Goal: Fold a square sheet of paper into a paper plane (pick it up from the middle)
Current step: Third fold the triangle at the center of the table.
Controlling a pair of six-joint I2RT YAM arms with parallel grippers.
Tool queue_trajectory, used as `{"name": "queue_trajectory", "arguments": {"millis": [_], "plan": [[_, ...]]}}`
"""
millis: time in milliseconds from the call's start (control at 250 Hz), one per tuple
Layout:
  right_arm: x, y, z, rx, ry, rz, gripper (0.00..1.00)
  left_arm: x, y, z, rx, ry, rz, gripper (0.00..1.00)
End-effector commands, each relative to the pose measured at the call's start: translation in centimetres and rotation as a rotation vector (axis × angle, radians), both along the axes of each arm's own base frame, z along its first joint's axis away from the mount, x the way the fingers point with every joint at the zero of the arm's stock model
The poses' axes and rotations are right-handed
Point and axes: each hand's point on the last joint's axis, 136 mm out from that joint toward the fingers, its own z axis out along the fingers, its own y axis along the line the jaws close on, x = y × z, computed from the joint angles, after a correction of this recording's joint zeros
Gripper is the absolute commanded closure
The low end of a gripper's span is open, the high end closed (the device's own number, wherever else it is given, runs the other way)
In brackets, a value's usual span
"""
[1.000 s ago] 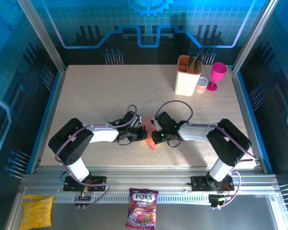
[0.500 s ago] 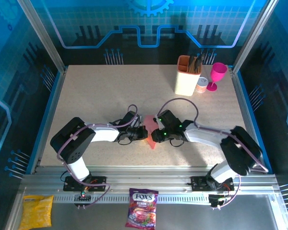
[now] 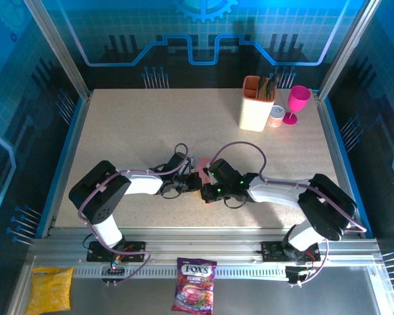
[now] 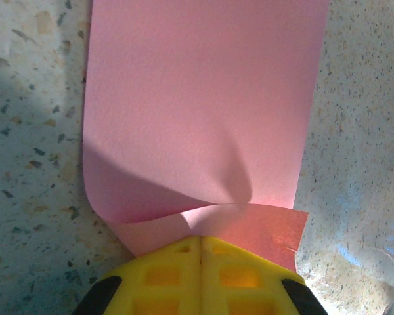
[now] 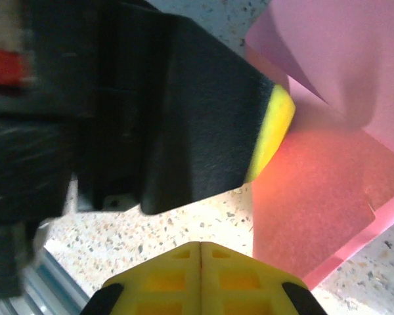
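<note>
- left arm (image 3: 141, 182) low, reaching inward; left gripper (image 4: 200, 244) pinched tight on the edge of the paper plane (image 4: 197, 98);
- right arm (image 3: 276, 192) low, opposite; right gripper (image 5: 201, 248) closed, empty, beside it

Speckled table (image 3: 131, 131), paper plane (image 4: 197, 98), magenta goblet (image 3: 297, 104)

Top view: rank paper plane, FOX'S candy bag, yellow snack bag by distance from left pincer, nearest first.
1. paper plane: table centre, clamped in the left pincer.
2. FOX'S candy bag: on the near rail, middle.
3. yellow snack bag: near-left corner.
</note>
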Motion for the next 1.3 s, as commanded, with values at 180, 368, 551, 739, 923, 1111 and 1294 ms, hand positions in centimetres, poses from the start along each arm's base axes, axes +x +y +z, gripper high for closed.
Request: {"name": "queue_trajectory", "arguments": {"millis": [180, 368, 551, 739, 923, 1111, 1294], "plan": [[0.0, -0.9, -3.9, -0.047, 0.054, -0.045, 1.00, -1.0, 1.8, -2.3, 0.087, 0.048, 0.025, 1.00], [-2.1, -2.2, -6.5, -0.060, 0.122, -0.059, 1.00, -1.1, 2.0, -2.7, 0.093, 0.063, 0.038, 1.00], [-3.7, -3.6, -7.7, -0.092, 0.152, -0.081, 1.00, -0.9, 2.2, -2.7, 0.098, 0.067, 0.061, 1.00], [-5.0, -5.4, -9.0, -0.123, 0.209, -0.149, 1.00, 0.6, 2.8, -1.7, 0.113, 0.050, 0.106, 1.00], [-5.6, -6.7, -10.0, -0.178, 0.249, -0.190, 1.00, 2.6, 3.0, -0.8, 0.129, 0.030, 0.132, 1.00], [-5.9, -7.4, -10.5, -0.211, 0.260, -0.207, 1.00, 4.2, 4.2, -1.1, 0.156, 0.025, 0.161, 1.00], [-6.1, -7.4, -10.6, -0.207, 0.266, -0.206, 1.00, 6.2, 6.4, -2.2, 0.178, 0.045, 0.222, 1.00]]}}
